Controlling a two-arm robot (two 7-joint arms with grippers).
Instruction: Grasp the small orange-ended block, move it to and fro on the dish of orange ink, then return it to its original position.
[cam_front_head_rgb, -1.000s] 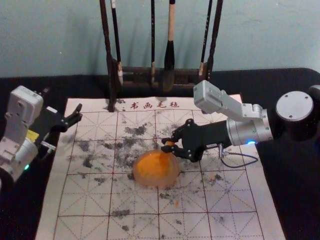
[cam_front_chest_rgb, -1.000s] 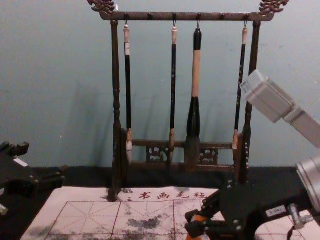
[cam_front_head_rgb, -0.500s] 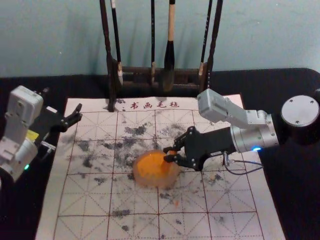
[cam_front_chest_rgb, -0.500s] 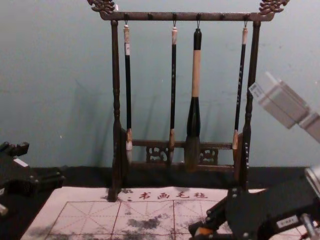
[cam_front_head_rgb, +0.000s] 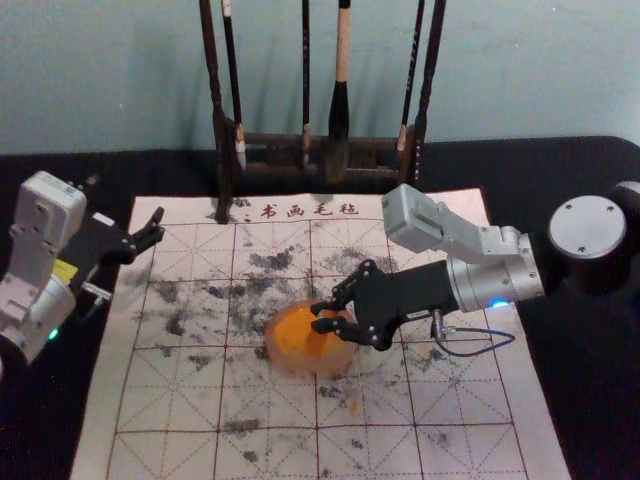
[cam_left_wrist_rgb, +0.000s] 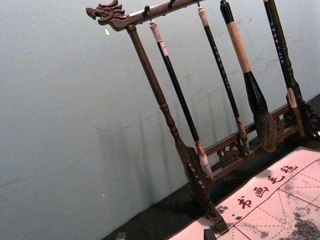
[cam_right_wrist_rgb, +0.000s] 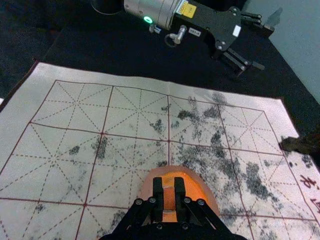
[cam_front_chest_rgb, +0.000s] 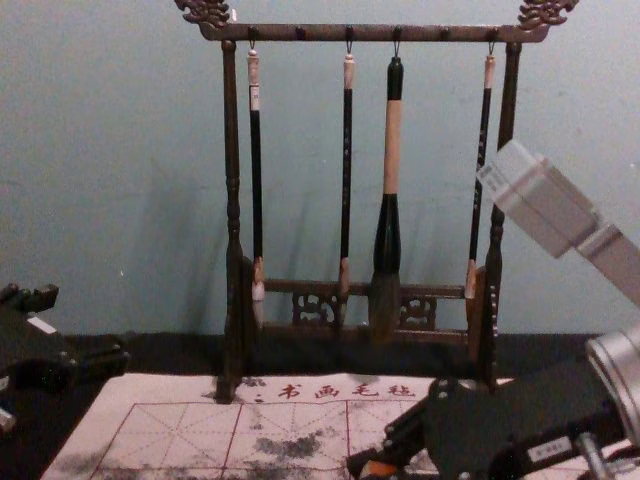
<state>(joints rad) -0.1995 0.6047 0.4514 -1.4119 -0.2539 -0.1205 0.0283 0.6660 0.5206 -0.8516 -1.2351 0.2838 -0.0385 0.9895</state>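
Blue-grey wall at the back, black-covered table below, and a pale calligraphy mat with red grid lines and dark smudges lying on it. Right gripper is over the right part of the ink dish, and its jaws are closed on the orange-ended block, which sits pinched between them above the orange ink. Can't tell if the block's lower end is actually touching the ink, tbh. That gripper hides a bit of the dish's right side from the head camera, and its arm stretches off to the right of the dish, right across the mat. Behind the dish, well apart from it, there's a dark wooden brush rack with four brushes hanging off it, one of them a really fat one. It's the tall obstacle on the far side of the dish. Left gripper is parked well to the dish's left, by the mat's edge, jaws spread apart and holding zip.
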